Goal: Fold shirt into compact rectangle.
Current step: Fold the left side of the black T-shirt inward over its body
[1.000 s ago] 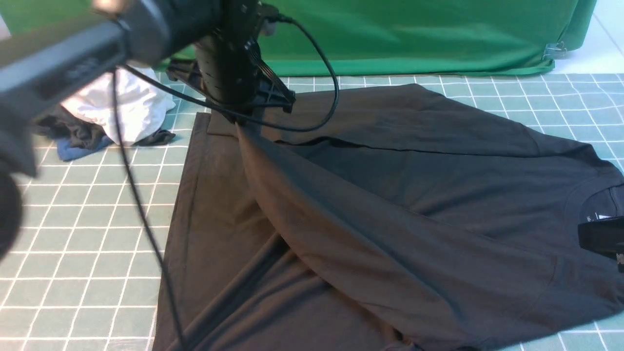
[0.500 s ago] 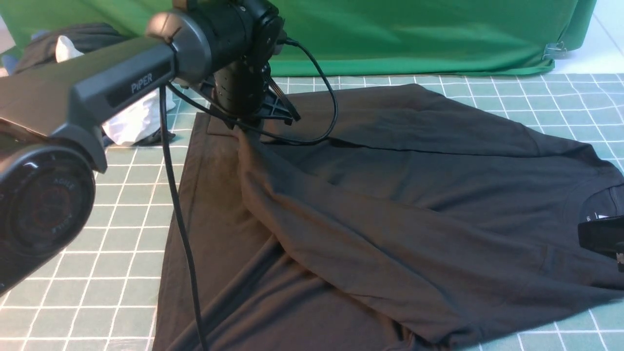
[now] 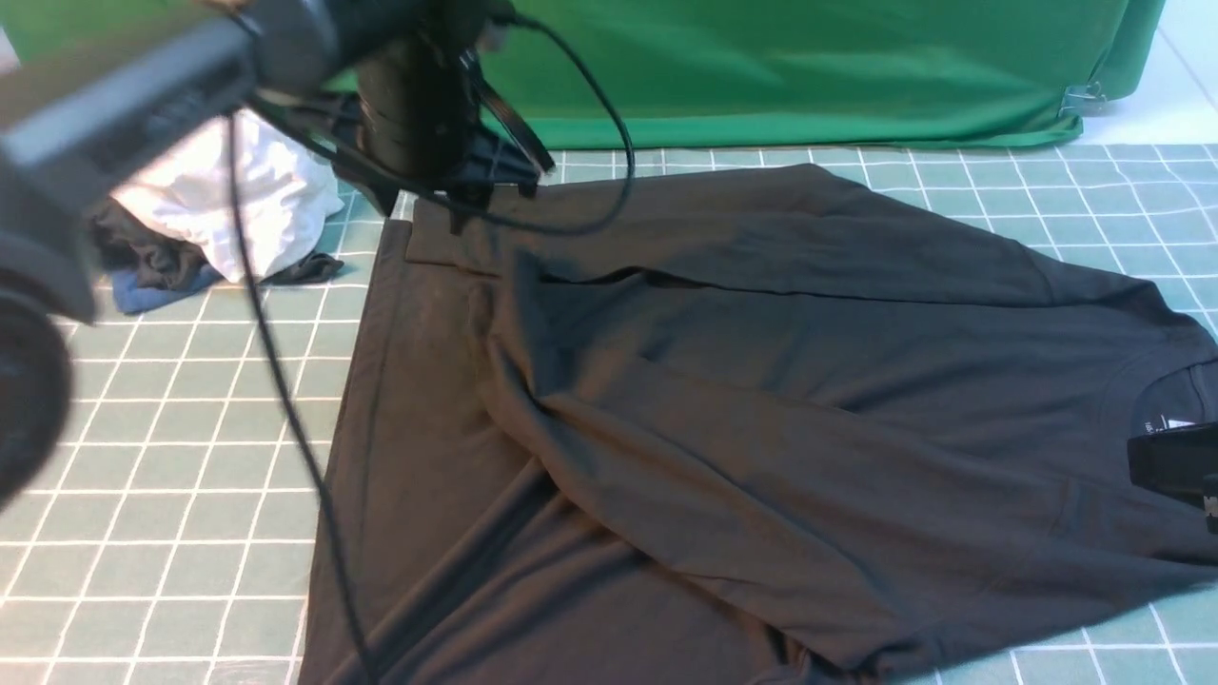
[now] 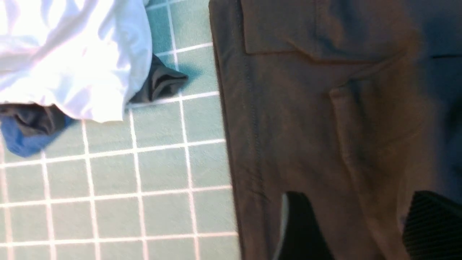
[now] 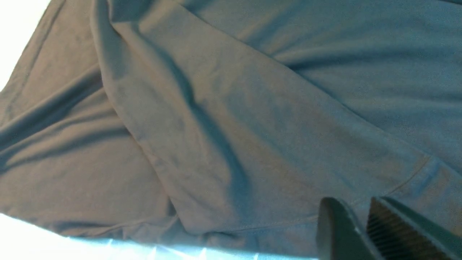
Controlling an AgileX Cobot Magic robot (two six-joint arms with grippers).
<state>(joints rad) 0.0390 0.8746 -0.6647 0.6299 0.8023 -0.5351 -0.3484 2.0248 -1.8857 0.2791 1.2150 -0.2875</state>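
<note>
The black shirt [image 3: 761,381] lies spread on the green grid mat, collar and neck label toward the right. One long sleeve [image 3: 590,419] lies folded diagonally across the body, its cuff end [image 4: 361,108] resting near the shirt's far left corner. My left gripper [image 3: 447,205] hovers just above that corner, open, with only flat fabric showing between its fingers [image 4: 355,202]. At the right edge my right gripper [image 3: 1175,461] hangs over the collar. Its jaws [image 5: 352,202] stand a narrow gap apart with nothing in them.
A white garment [image 3: 228,209] lies on a heap of dark and blue clothes [image 3: 143,276] at the far left, close to the shirt's corner. A green cloth [image 3: 809,67] hangs along the back. The left arm's cable [image 3: 285,400] dangles over the mat [image 3: 171,428].
The left gripper opened, let the sleeve go and lifted back toward the far left. The sleeve, held raised before, has dropped flat onto the shirt. The right gripper stayed put.
</note>
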